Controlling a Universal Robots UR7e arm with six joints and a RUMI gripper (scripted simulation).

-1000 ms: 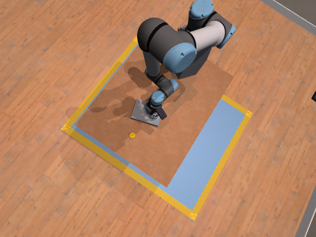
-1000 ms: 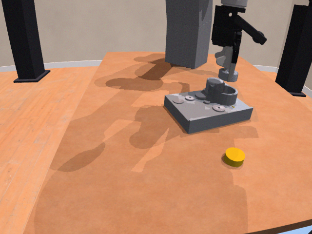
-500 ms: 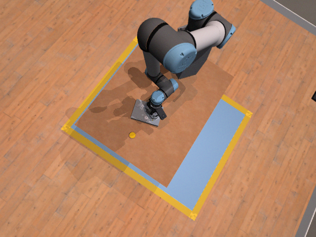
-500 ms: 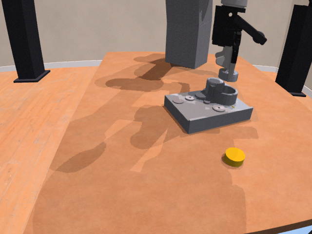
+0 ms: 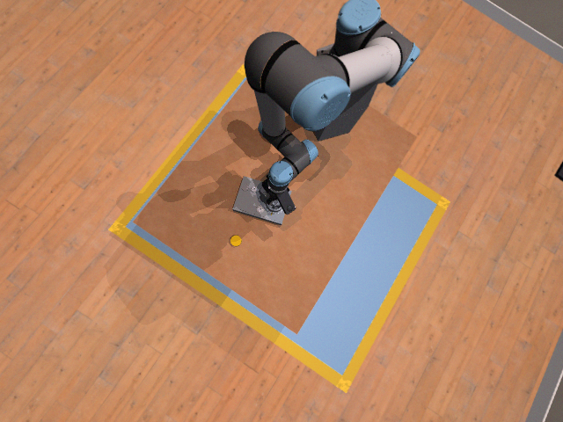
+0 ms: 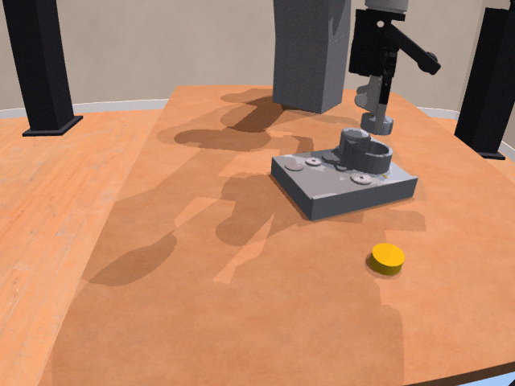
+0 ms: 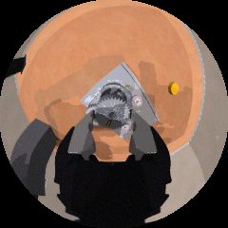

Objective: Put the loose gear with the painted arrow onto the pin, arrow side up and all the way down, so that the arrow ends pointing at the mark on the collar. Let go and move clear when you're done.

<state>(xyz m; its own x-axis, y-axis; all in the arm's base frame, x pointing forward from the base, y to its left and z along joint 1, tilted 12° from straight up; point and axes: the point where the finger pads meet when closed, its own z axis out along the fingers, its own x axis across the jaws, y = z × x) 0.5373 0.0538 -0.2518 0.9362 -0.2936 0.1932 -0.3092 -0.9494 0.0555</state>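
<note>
My gripper (image 6: 376, 118) is shut on the loose grey gear (image 6: 373, 122) and holds it level, a little above the far rim of the round collar (image 6: 369, 154). The collar stands on the grey base plate (image 6: 343, 182), with a fixed taller gear (image 6: 353, 140) at its left side. In the wrist view the held gear (image 7: 112, 107) sits between my fingers, over the collar. A short yellow stroke, the arrow (image 7: 110, 123), shows on its near side. A small yellow mark shows on the collar's far edge. The pin is hidden under the gear.
A yellow disc (image 6: 387, 258) lies on the table in front of the plate, also in the top view (image 5: 235, 240). Several flat round studs (image 6: 313, 162) sit on the plate's top. The robot's base block (image 6: 308, 54) stands behind the plate.
</note>
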